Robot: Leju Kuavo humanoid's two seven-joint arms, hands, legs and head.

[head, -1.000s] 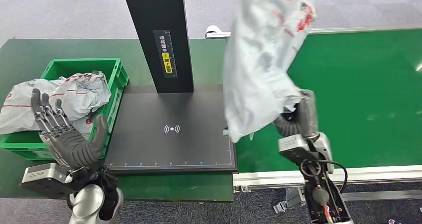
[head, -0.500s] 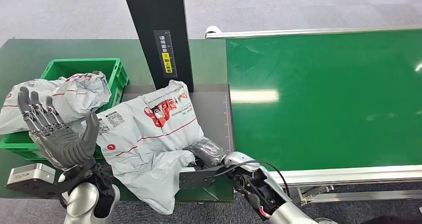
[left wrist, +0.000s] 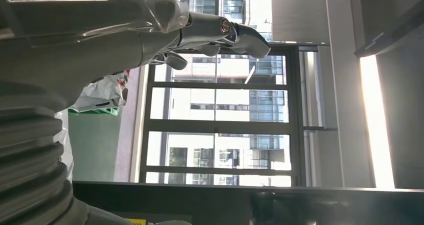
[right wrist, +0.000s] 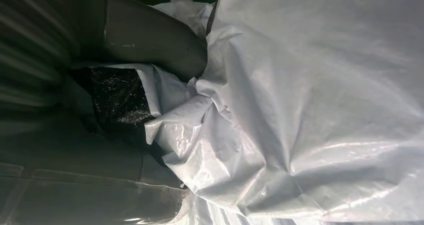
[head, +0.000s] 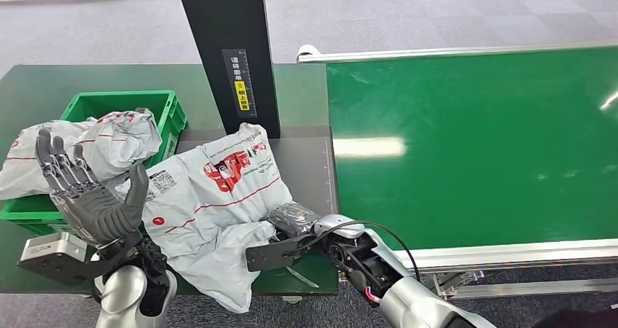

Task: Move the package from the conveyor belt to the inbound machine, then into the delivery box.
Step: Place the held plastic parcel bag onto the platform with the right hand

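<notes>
Nearest, at 7 o'clock in the head view: left hand (head: 86, 200) raised palm-up, fingers spread apart, holding nothing; left wrist view shows its dark fingers (left wrist: 235, 32) extended against windows. At 6 o'clock, right hand (head: 293, 219) lies low at the near edge of the crumpled white plastic mailer package with red print (head: 211, 200), tucked against its folds; right wrist view shows the thick grey thumb (right wrist: 150, 37) pressed onto the package's white film (right wrist: 310, 100), so it pinches the package edge. Package lies flat on the black scanner plate of the inbound machine (head: 310, 160), near corner drooping over the plate's front edge, left side touching the green plastic delivery crate (head: 157, 106). Crate at 9 o'clock, holding another crumpled white mailer bag (head: 109, 142) that spills over its rim. Black upright machine column with yellow label (head: 229, 51) at 12 o'clock behind the plate. Green conveyor belt (head: 474, 138) from 1 to 3 o'clock.
</notes>
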